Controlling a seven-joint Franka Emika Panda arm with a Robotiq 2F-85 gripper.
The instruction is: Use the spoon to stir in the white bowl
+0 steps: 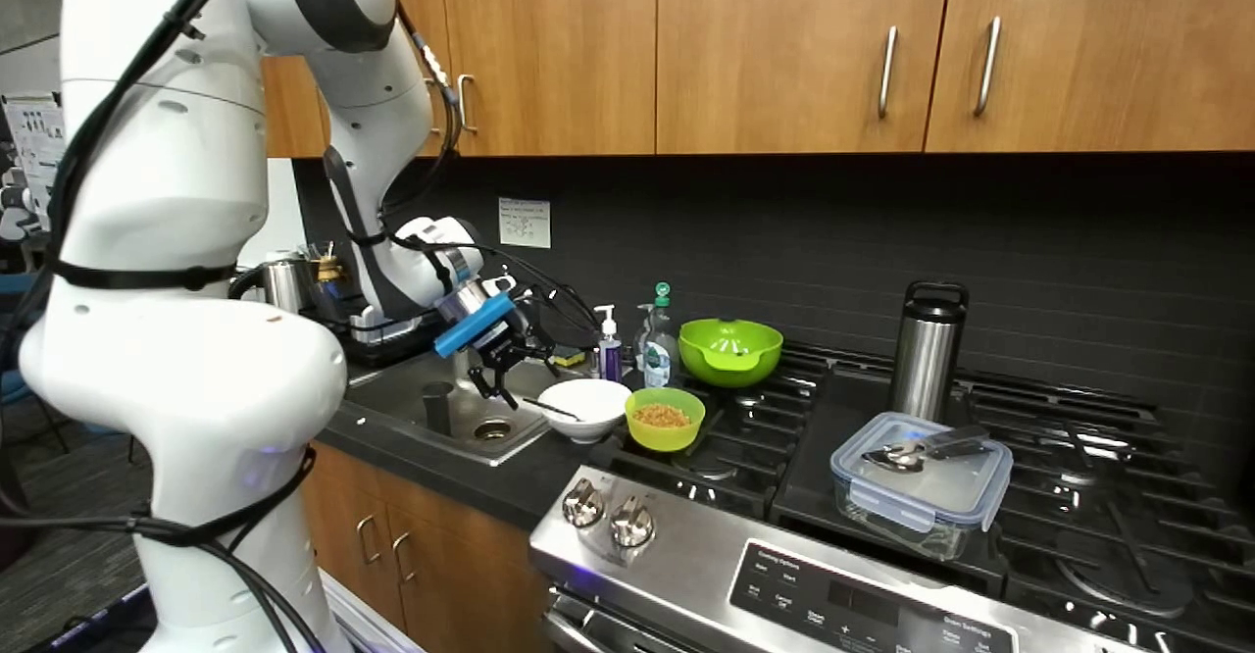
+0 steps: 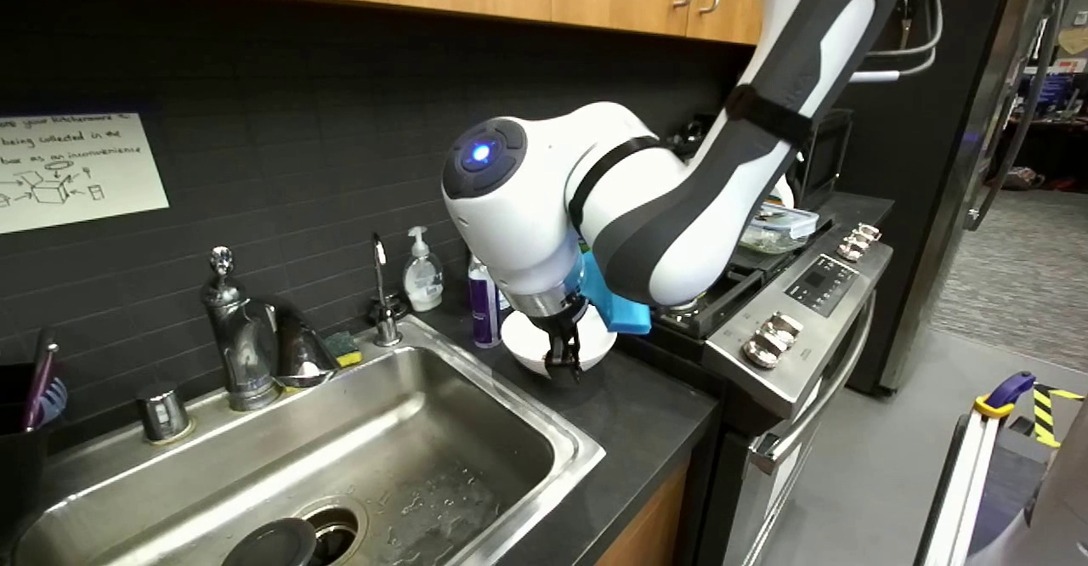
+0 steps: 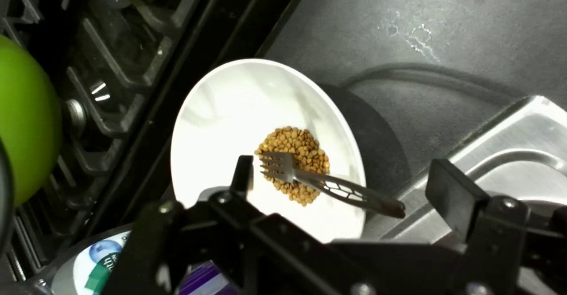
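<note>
The white bowl (image 3: 221, 122) sits on the dark counter (image 2: 637, 413) by the edge that meets the stove (image 1: 686, 545), set back from the front corner there; whether it touches the stove I cannot tell. Lentils (image 3: 292, 137) lie in a patch on its floor. A metal fork (image 3: 319, 180) with a cut-out handle rests among them, tines on the lentils, handle crossing the rim toward the sink (image 2: 510, 398).

The Robotiq gripper (image 3: 343, 171) hangs on the sink side of the bowl, its jaws spread wide and gripping nothing. In the wrist view the fork shows between the fingers (image 3: 456, 197), with a gap at either end.

Toward the counter's back edge stand a purple-labelled pump bottle (image 1: 610, 354) and a dish-soap bottle (image 1: 658, 349); a clear hand-soap dispenser (image 2: 422, 277) is nearer the sink's back corner. Just past the counter's stove-side edge are a yellow-green bowl (image 1: 665, 437) of orange-brown grains and, farther back, a bright green bowl (image 1: 735, 369).
</note>
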